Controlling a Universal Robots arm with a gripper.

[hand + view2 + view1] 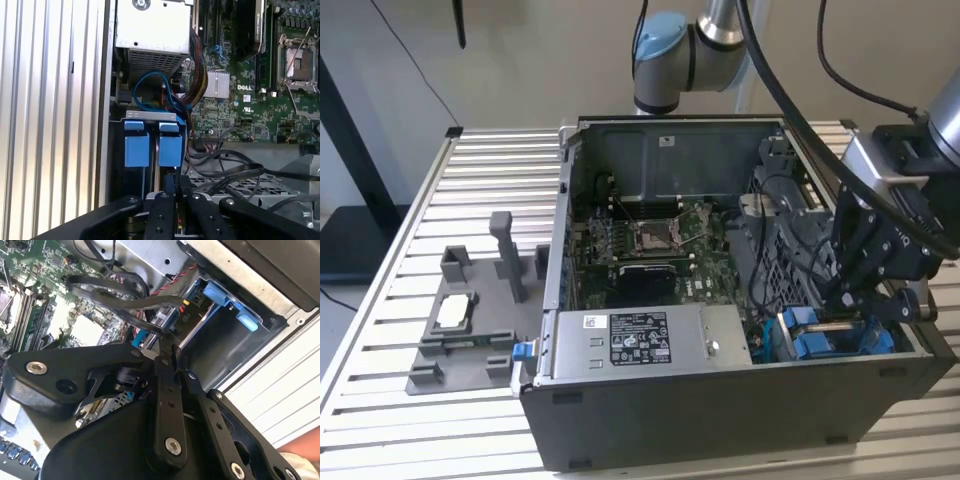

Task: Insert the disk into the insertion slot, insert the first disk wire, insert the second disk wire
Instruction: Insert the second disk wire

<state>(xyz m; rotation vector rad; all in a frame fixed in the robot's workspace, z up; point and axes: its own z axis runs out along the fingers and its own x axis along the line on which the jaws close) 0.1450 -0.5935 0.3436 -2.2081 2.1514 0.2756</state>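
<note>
The disk sits in the insertion slot at the case's front corner on the exterior view's right. Its blue carrier tabs (812,338) (136,148) (222,296) show at the bay's mouth, and the drive body is mostly hidden. My gripper (840,298) (173,189) (164,349) hangs just over the bay's inner end. Its fingers (161,212) are shut on the small black connector of a disk wire (120,302), a black cable that loops back over the motherboard. In the first wrist view the connector (170,181) is just short of the carriers' rear.
A silver labelled power-supply box (640,336) lies along the case front. The motherboard (650,245) fills the case floor, with blue and red cables (155,87) bundled by the bay. On the slatted table (410,230), a grey fixture (470,330) stands on the exterior view's left.
</note>
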